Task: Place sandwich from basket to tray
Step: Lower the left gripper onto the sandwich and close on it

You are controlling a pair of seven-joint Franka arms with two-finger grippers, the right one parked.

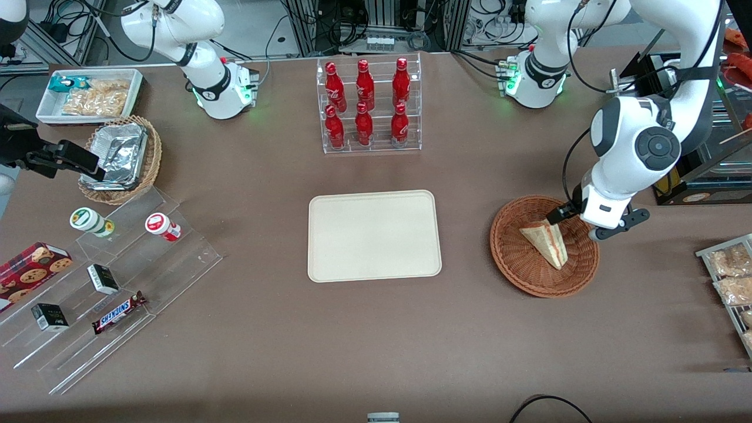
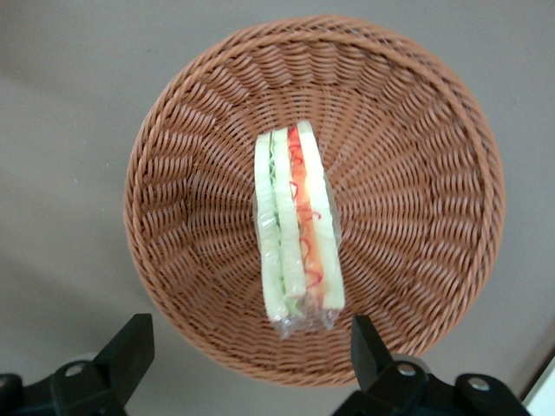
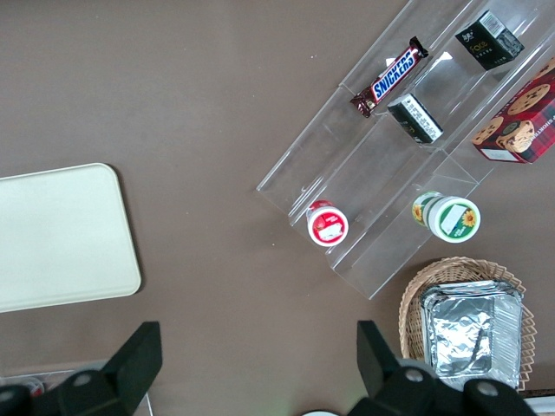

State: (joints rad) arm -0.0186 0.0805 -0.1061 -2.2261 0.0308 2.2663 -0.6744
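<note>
The sandwich (image 2: 297,232) lies wrapped in the basket (image 2: 173,199), cut edge up. My gripper (image 2: 247,351) hovers above it, jaws wide. I should straddle the bread faces, descend centred, squeeze gently, then lift clear toward the tray (image 1: 374,235).

The sandwich (image 1: 546,244) lies in the basket (image 1: 517,270), which sits on the desk (image 1: 376,341) toward the working arm's end. The tray (image 1: 373,235) lies beside the basket, mid-desk, apart from it. The bottle rack (image 1: 369,106) stands farther from the front camera than the tray. The gripper (image 1: 578,226) hangs over the basket's rim, jaws spread, above the sandwich.
</note>
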